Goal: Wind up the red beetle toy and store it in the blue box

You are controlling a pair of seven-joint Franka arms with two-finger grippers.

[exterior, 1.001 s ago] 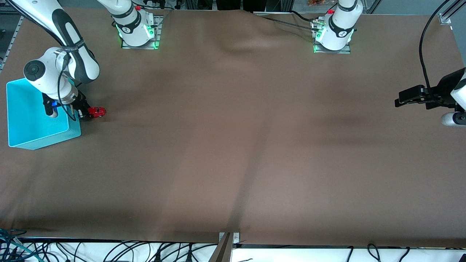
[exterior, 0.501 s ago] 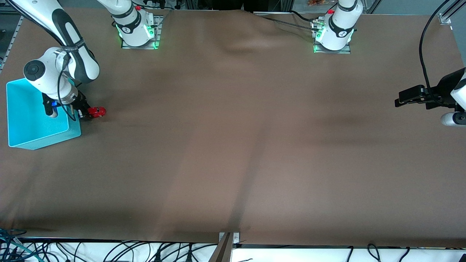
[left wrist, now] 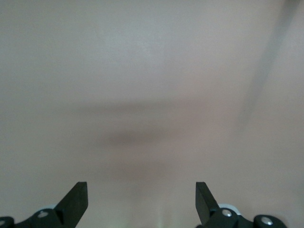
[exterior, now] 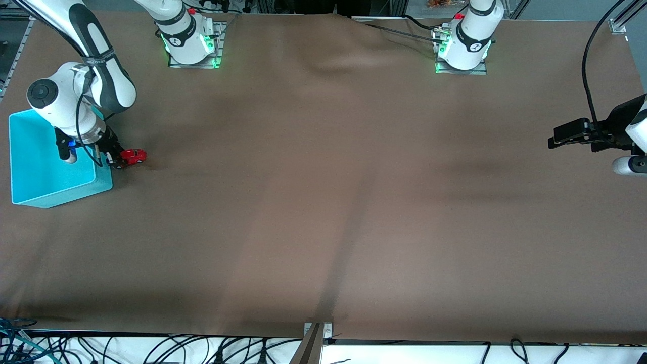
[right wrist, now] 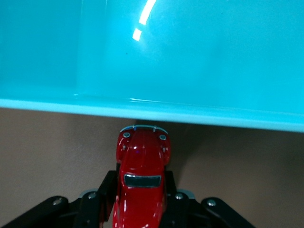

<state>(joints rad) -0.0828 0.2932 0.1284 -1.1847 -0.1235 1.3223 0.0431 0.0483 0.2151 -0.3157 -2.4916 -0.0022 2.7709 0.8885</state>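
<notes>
The red beetle toy (exterior: 134, 156) is gripped in my right gripper (exterior: 119, 160), low over the table beside the blue box (exterior: 60, 194), at the box's wall toward the left arm's end. In the right wrist view the fingers clamp the toy's (right wrist: 142, 173) sides, and its nose points at the box's rim (right wrist: 190, 116), nearly touching it. The right gripper (right wrist: 141, 185) is shut on the toy. The box's inside looks empty. My left gripper (exterior: 553, 140) waits open and empty over the table's edge at the left arm's end; it shows open in the left wrist view (left wrist: 141, 199).
The table is covered by a brown cloth (exterior: 323, 202) with a raised wrinkle between the arm bases. Cables hang along the table edge nearest the front camera.
The right arm's wrist has shifted slightly toward the box, and the toy has moved a little with it. The left arm has not moved.
</notes>
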